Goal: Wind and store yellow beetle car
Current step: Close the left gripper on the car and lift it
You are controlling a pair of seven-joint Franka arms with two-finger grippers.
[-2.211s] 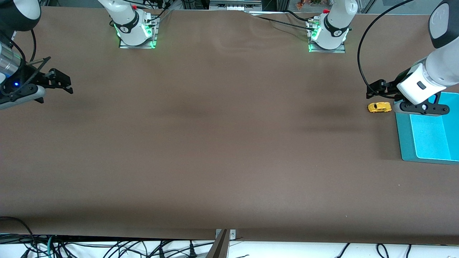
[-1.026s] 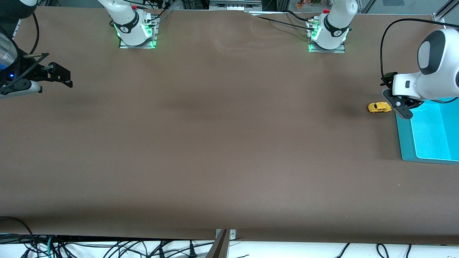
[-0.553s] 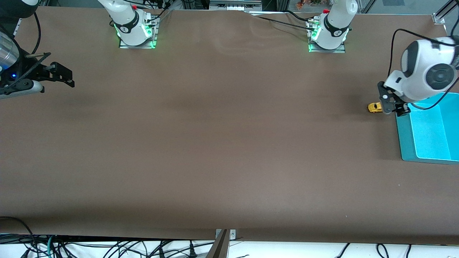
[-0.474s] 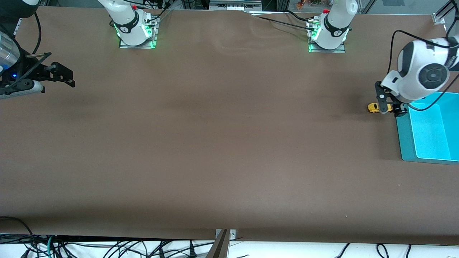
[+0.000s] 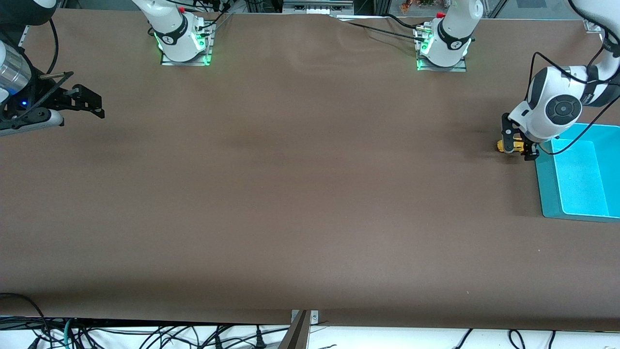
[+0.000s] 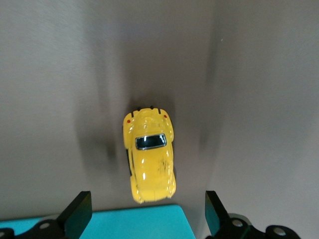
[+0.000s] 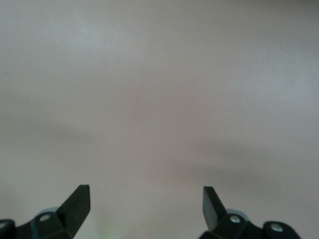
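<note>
The yellow beetle car (image 5: 517, 144) stands on the brown table right beside the corner of the teal bin (image 5: 545, 194), at the left arm's end. My left gripper (image 5: 518, 147) is open and low over the car, pointing down, with one finger on each side of it in the front view. In the left wrist view the car (image 6: 149, 162) lies just ahead of the open left gripper (image 6: 145, 211), and the bin's corner (image 6: 124, 226) shows between the fingers. My right gripper (image 5: 98, 108) is open and empty, waiting over the right arm's end of the table; it also shows in the right wrist view (image 7: 144, 204).
The teal bin is open-topped and holds nothing that I can see. The two arm bases (image 5: 181, 43) (image 5: 443, 48) stand along the table's edge farthest from the front camera. Cables hang below the table's near edge.
My left gripper has turned to point down and has come down over the car from beside the bin. The car has not moved. The right gripper has barely shifted.
</note>
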